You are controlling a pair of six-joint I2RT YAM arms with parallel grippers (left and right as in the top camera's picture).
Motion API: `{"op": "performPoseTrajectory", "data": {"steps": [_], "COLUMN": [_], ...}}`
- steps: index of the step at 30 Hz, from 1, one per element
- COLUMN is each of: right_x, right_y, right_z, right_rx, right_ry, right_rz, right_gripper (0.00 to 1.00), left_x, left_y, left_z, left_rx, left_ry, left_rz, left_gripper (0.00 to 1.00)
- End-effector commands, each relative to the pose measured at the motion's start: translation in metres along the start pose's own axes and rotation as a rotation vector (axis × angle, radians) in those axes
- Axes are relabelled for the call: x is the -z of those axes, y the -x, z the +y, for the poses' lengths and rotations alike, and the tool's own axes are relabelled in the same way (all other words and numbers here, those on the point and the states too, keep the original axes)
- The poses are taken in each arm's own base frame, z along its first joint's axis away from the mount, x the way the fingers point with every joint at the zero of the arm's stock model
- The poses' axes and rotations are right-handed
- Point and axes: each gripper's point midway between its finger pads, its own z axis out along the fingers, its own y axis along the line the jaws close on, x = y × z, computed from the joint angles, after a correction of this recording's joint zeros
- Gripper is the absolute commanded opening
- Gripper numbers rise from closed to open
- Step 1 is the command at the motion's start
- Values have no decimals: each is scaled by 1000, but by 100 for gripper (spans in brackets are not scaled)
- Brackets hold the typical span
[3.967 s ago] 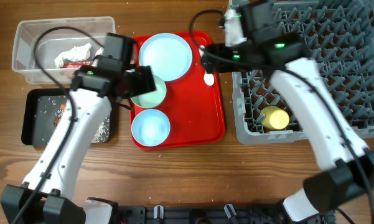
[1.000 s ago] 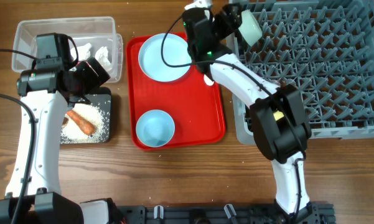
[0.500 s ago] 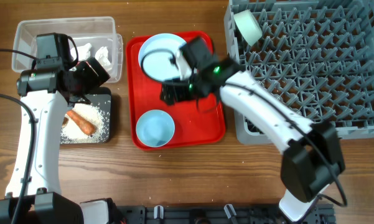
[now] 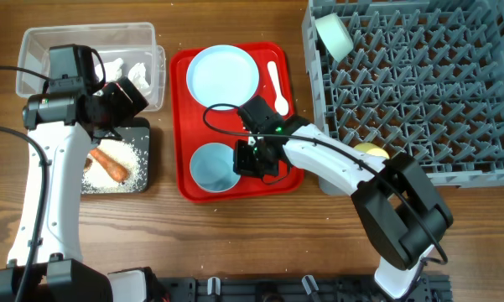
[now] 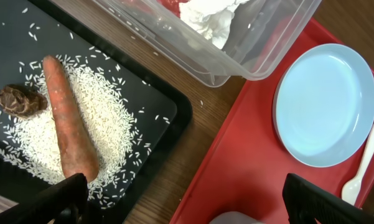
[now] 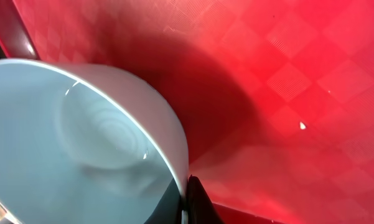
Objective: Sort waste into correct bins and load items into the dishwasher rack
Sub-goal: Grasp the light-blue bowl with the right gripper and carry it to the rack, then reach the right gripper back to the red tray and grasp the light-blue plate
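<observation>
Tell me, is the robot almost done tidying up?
Getting there. Done: carrot, rice and brown lump lie in the black tray, tissue in the clear tub, one bowl and the yellow cup in the rack. In hand: the right fingers are at the rim of the second bowl. Left: plate and spoon.

Wood-grain table (image 4: 235, 235) — warm brown, evenly lit.

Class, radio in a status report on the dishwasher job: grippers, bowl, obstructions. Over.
Left gripper open, by black tray. Right gripper at bowl rim on red tray, grip unclear. Nothing seen blocking.
</observation>
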Motion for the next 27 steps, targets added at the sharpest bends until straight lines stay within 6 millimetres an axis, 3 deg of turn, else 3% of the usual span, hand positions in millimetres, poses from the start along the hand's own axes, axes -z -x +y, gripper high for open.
{"op": "performPoseTrajectory", "data": {"steps": [1,2,4,6,8,9,10,12,13,16,23,27], "right_x": [5,19,67,128,204,238,286,329,340,346,305,286], "right_y": [10,20,45,67,92,99,104,107,111,126,150,165], "right_z": [7,9,3,-14,-51,-74,-106,-130,-137,-153,-179,-183], "right_rx": [87,118,173,202,221,204,152,150,171,287,325,371], "right_ry": [-3,-29,-135,-260,-464,-599,-815,-1074,-1181,-1450,-1554,-1589], "right_rz": [-26,-68,-186,-327,-520,-609,-724,-800,-810,-703,-554,-514], "right_gripper": [4,4,4,4,4,4,4,4,4,4,4,4], "left_x": [11,11,11,11,11,11,11,11,11,11,11,11], "left_y": [8,8,8,8,8,8,8,8,8,8,8,8], "left_z": [-1,-1,-1,-1,-1,-1,-1,-1,-1,-1,-1,-1], "left_rx": [7,8,8,8,7,8,8,8,7,8,7,8], "left_ry": [-11,-11,-11,-11,-11,-11,-11,-11,-11,-11,-11,-11], "left_rz": [-37,-36,-36,-36,-37,-36,-36,-36,-36,-36,-36,-36], "left_gripper": [100,100,100,100,100,100,100,100,100,100,100,100]}}
